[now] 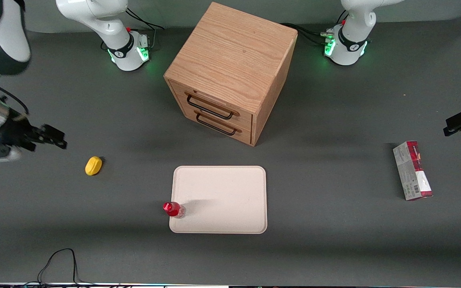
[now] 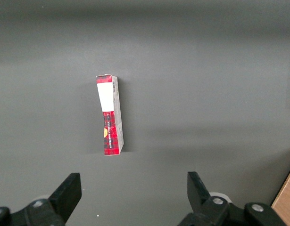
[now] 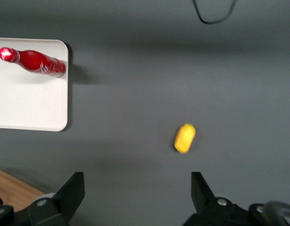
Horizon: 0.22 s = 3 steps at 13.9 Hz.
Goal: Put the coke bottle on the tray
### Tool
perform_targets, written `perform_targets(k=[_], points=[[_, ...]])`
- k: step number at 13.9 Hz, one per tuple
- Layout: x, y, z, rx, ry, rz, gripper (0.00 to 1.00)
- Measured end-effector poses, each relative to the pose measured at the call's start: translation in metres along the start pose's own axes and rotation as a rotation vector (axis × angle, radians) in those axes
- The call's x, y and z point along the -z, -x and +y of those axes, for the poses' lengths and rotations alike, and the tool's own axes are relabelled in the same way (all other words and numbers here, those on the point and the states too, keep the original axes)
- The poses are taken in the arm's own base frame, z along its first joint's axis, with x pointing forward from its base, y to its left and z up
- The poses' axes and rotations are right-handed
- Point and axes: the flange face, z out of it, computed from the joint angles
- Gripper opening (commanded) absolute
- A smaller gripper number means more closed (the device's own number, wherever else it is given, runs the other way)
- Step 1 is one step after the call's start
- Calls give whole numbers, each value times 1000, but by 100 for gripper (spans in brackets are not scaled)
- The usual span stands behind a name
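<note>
The coke bottle (image 1: pixel 173 209), slim and red with a red cap, stands upright on the cream-beige tray (image 1: pixel 222 200), just inside the tray's rim on the side toward the working arm's end, near the corner closest to the front camera. My right gripper (image 1: pixel 54 137) hovers well away from it, toward the working arm's end of the table, above bare table near the yellow lump. It is open and empty. The right wrist view shows the bottle (image 3: pixel 36 62) on the tray (image 3: pixel 27 103) and my open gripper (image 3: pixel 137 188) with nothing between its fingers.
A small yellow lump (image 1: pixel 93 165) lies on the table between my gripper and the tray, also in the wrist view (image 3: pixel 185 138). A wooden two-drawer cabinet (image 1: pixel 230 72) stands farther from the camera than the tray. A red-and-grey carton (image 1: pixel 412 170) lies toward the parked arm's end. A black cable (image 1: pixel 60 264) loops near the table's front edge.
</note>
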Motion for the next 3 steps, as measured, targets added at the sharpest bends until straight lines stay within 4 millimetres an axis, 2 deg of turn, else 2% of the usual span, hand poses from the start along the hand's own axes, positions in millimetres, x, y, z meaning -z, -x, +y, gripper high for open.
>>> perform_targets(k=[2, 3], points=[[8, 23, 9, -13, -10, 2, 100], [7, 28, 8, -12, -13, 0, 100]])
